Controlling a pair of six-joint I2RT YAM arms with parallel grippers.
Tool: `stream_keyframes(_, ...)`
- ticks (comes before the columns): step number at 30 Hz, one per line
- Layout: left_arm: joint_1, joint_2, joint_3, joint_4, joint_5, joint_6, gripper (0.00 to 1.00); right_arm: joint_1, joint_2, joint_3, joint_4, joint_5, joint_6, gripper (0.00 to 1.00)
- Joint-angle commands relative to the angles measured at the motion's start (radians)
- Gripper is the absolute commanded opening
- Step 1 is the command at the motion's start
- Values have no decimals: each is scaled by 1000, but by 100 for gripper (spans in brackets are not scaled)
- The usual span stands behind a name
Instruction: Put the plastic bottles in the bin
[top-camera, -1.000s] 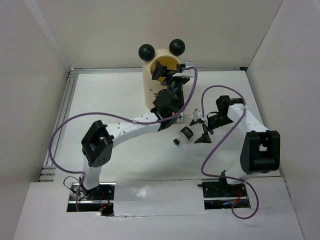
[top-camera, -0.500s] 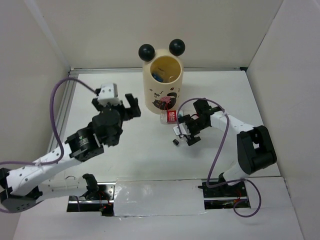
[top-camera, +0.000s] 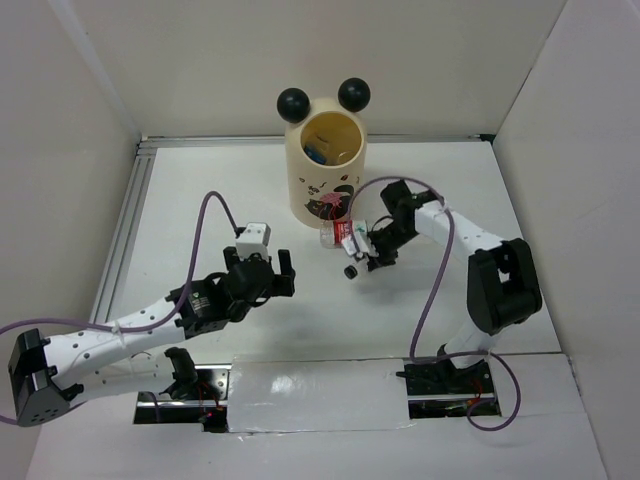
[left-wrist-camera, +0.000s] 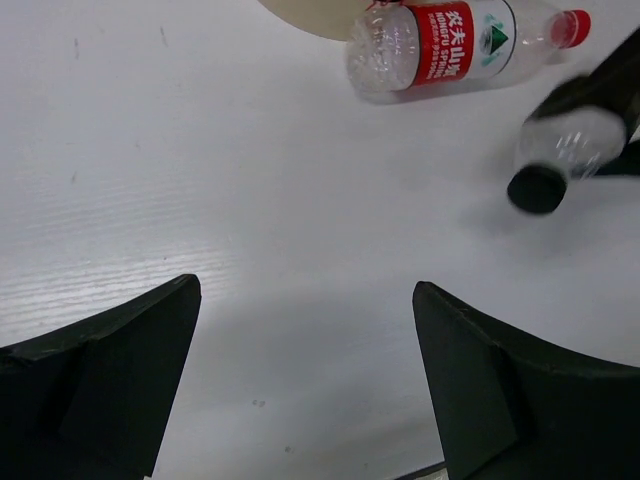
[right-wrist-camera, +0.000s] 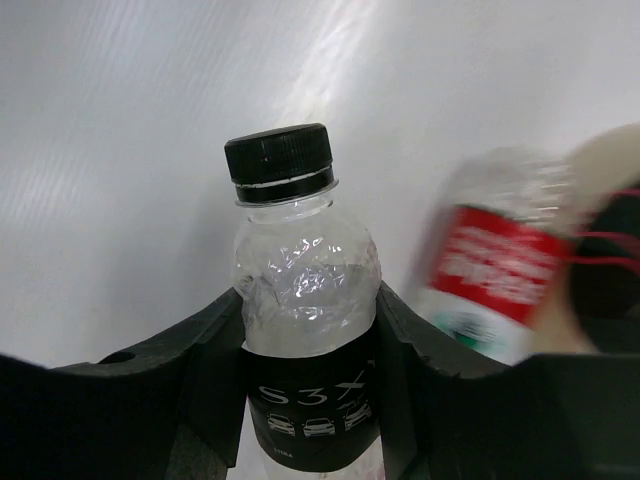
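The cream bin (top-camera: 322, 190) with two black ball ears stands at the back centre, and a blue-labelled bottle (top-camera: 316, 153) shows inside it. A red-white labelled bottle (top-camera: 342, 236) (left-wrist-camera: 440, 35) lies on its side at the bin's foot. Just right of it, my right gripper (top-camera: 372, 254) (right-wrist-camera: 309, 300) is shut on a clear bottle with a black label and black cap (top-camera: 358, 264) (right-wrist-camera: 303, 300) (left-wrist-camera: 560, 150). Its fingers press both sides of the label. My left gripper (top-camera: 262, 270) (left-wrist-camera: 305, 290) hangs open and empty over bare table, left of the bottles.
White walls close in the table on the left, back and right. An aluminium rail (top-camera: 120, 240) runs along the left edge. Purple cables loop above both arms. The bin's base (left-wrist-camera: 310, 12) lies beyond the left gripper.
My left arm has pulled back from over the bin to the near left, still open. My right gripper has moved left and closed on the black-labelled bottle.
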Motion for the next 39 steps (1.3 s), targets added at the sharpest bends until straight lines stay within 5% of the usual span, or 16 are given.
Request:
stream_keyframes(1,-2,-56,-49,99,58,12,100,-31,-105,269,-302,-297,-46,30)
stream_keyframes(5,7,-67,-95,145,85,12,100,-31,-151,430,-150,-494,148,31)
stream_keyframes(7,7,-41,-86,145,95,12,100,-31,-199,412,180,-514,400,32)
stream_keyframes(10,7,-27,-86,145,117,21,100,-31,-213,364,523,-528,514,33)
stream_keyframes(20,7,-18,-115,179,167,-23,100,-21,92,565,644,-552,371,41)
stream_keyframes(22,7,-27,-115,179,167,-23,100,-34,173,615,606,-542,335,62)
stream_keyframes(24,-4,-27,-115,162,155,-34,100,-46,203,652,605,-528,325,68)
stream_keyframes(26,-14,-27,-115,150,141,-43,100,-57,212,662,621,-519,325,100)
stream_keyframes(31,-14,-36,-115,159,132,-54,100,-66,186,671,623,-490,371,100)
stream_keyframes(39,-14,69,-78,209,166,-6,100,-113,57,671,763,-321,777,100)
